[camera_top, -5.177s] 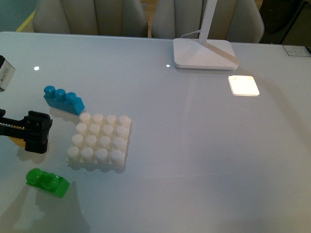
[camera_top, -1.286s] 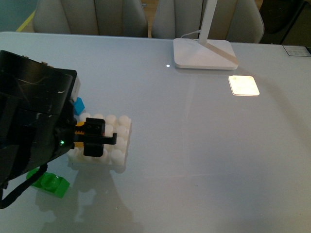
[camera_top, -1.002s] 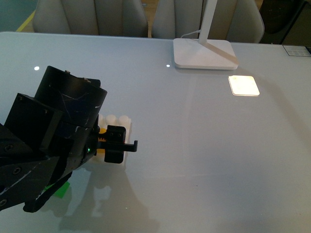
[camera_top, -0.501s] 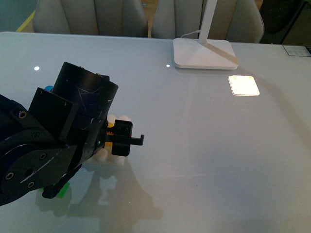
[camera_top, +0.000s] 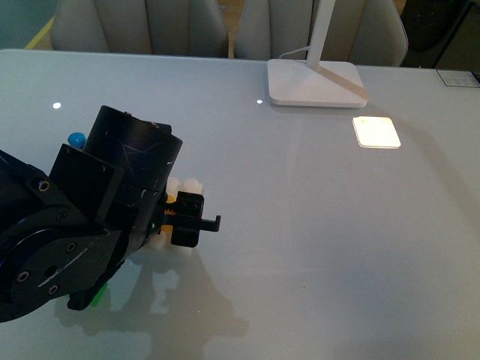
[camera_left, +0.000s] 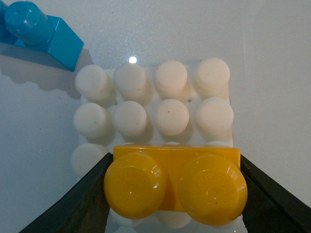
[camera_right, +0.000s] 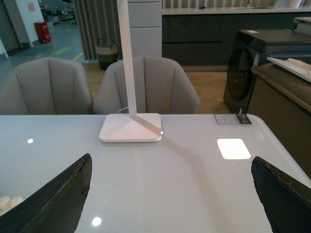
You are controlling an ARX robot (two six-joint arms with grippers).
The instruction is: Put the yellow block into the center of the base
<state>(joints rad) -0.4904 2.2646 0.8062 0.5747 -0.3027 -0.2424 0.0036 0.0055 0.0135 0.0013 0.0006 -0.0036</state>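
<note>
As noted from the left wrist, tool state: left gripper (camera_left: 175, 191) closed on the yellow block (camera_left: 175, 184), jaws pressed against its two short ends.
Second tool: right gripper (camera_right: 170, 204) spread wide, nothing held, raised clear of the table (camera_top: 337, 225).
Location of block: over the base (camera_left: 167, 80), across the middle columns of the rows on the 6 o'clock side. Seated or hovering, could not be told.
Governing relation: base centre judged to lie just toward 12 o'clock of the block in the front view, with two full stud rows left bare on that side.
Long axis: ran 9 to 3 o'clock, parallel to the stud rows, studs upward, no tilt noted.
Nearer arm: left, directly over the base. Right well apart, with only a corner of the base at the edge of its view.
Count, task items: one yellow block; one base, eight studs wholly bare, the rest part-covered or hidden.
Count, other items: one blue brick (camera_left: 39, 34) just beside the base's 10 o'clock corner; one green brick (camera_top: 97, 295), a sliver only, at 7 o'clock under the arm; one lamp foot (camera_top: 315, 82) well apart at 1 o'clock.
Count, tools: two grippers, one loaded.
Judgement: short shift toward 12 o'clock, then a straight press down, likely required. Misaligned studs judged the main risk.
</note>
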